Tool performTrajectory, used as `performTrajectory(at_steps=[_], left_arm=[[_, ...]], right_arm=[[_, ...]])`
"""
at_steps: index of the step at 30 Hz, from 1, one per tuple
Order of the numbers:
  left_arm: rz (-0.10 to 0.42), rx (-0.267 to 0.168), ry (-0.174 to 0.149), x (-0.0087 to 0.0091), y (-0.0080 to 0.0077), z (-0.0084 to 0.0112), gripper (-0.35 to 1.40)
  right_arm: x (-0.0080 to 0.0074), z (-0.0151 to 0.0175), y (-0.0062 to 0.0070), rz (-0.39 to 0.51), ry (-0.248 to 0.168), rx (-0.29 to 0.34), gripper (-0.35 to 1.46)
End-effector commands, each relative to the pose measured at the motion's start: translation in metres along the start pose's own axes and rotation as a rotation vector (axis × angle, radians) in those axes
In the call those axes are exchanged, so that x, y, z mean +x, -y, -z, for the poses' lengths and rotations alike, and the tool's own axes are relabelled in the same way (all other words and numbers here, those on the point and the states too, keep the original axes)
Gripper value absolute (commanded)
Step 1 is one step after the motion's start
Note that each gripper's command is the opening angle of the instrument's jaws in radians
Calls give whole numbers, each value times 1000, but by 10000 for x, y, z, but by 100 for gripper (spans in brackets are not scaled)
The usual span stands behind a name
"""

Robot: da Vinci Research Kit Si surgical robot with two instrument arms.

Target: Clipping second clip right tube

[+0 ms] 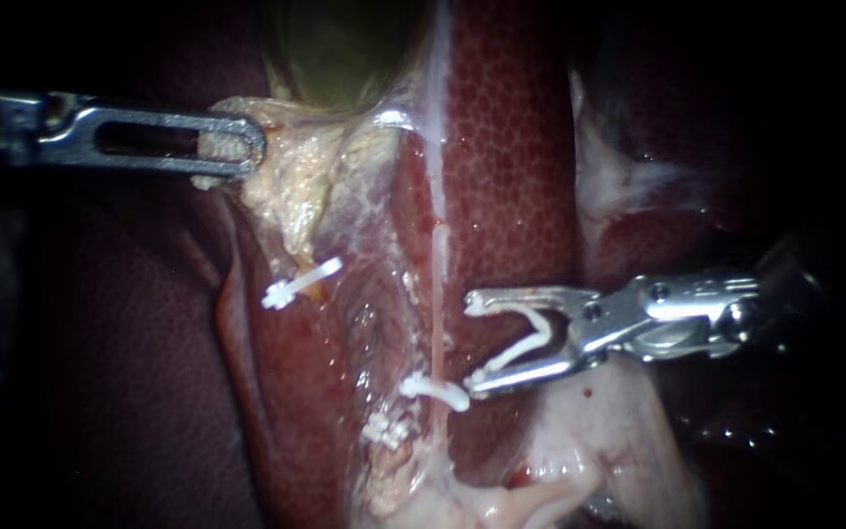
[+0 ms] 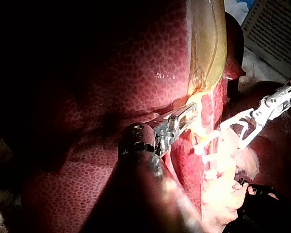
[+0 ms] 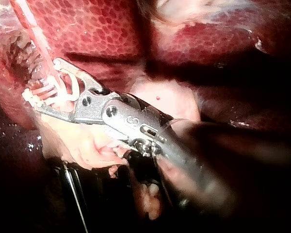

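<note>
Left instrument (image 1: pixel 247 147) came in from the left, high in the endoscope view. Its claw was closed narrow on pale tissue (image 1: pixel 286 186) just under the gallbladder (image 1: pixel 335 49); the left wrist view showed the same grip at the gallbladder's lower end. Below that grip, the left clip (image 1: pixel 301 282) sat white and slanted across a thin yellowish strand, well apart from both instruments. Lower and further right lay a white ridged piece (image 1: pixel 387 431), too small to tell what it was.

Right tube (image 1: pixel 438 323) ran as a thin pale line down the middle, along the edge of the liver (image 1: pixel 511 147). The lower clip (image 1: pixel 435 390) was closed across this tube near its bottom end.

Right instrument (image 1: pixel 474 343) came in from the right. Its claw stood wide and held the loaded clip (image 1: pixel 526 338), which was open and white with one leg along each half of the claw. The claw tips were just beside the right tube, on its right side and not around it. The lower tip sat just beside the lower clip's end; contact could not be told. The right wrist view showed the claw wide near the tube, but not whether the tube was inside it.
</note>
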Motion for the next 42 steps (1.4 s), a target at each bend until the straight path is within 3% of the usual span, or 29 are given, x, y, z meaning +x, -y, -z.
performTrajectory(at_steps=[1, 7, 17, 26, 34, 42], left_arm=[[0, 1, 0, 0, 0, 0, -35], [0, 0, 0, 2, 1, 1, -35], [-1, -2, 2, 4, 2, 0, -35], [-2, -3, 2, 5, 2, -1, -35], [-2, -3, 3, 6, 2, -2, -35], [-3, -4, 4, 7, 2, -2, -35]], right_arm=[[-5, -5, -2, -8, 1, 3, 60], [-24, -28, -13, -54, 2, -4, 60], [-25, -41, -16, -105, 0, -11, 59], [-26, -55, -18, -182, -42, 35, 57], [-34, -68, -16, -211, -29, 92, 48], [-35, -73, -17, -227, -27, 93, 37]])
